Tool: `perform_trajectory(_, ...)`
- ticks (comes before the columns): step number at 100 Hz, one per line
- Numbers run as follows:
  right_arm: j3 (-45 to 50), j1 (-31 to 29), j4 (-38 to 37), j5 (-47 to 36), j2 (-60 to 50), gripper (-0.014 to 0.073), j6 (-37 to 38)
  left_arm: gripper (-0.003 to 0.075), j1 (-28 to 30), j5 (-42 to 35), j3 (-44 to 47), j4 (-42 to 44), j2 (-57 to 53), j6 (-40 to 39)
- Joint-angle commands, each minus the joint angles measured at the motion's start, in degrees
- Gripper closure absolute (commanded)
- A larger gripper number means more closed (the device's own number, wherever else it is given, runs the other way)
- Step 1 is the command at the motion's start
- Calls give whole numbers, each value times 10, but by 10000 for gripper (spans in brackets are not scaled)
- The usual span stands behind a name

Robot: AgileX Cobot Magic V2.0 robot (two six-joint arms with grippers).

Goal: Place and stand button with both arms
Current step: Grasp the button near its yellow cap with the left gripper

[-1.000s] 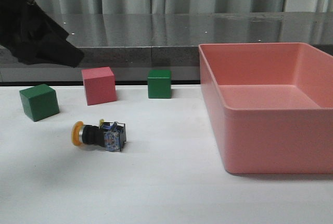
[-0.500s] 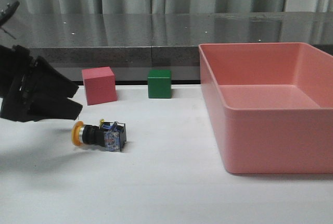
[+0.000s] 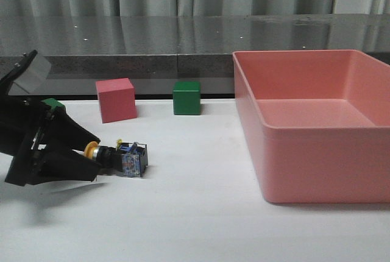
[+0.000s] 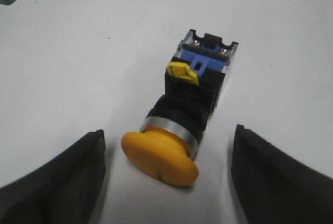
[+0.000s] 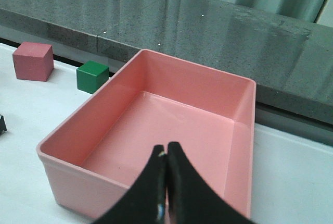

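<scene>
Two arms | left gripper [image 4: 166,182] jaws apart, flanking button [image 3: 117,156] lying sideways, tabletop [image 3: 195,225] lower left | step: closing in to grasp; next: clamp black body squarely | right gripper [image 5: 166,182] jaws together above pink bin [image 5: 156,130]

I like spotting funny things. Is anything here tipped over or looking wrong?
Yes. The button lies on its side on the table, yellow cap toward the open left gripper, not standing up. The cubes and pink bin look fine.
</scene>
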Motion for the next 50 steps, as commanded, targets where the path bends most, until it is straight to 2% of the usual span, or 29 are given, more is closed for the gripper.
perform_trajectory(1,-15,-3,10,-37,4,655,2,225,-1,57,-10,-24,-16,19)
perform_trajectory(38,-15,-3,10,-37,4,655,2,231,-17,61,-10,-57,6,42)
perform_trajectory(50,-15,-3,10,-37,4,655,2,317,-18,61,-10,-59,6,42)
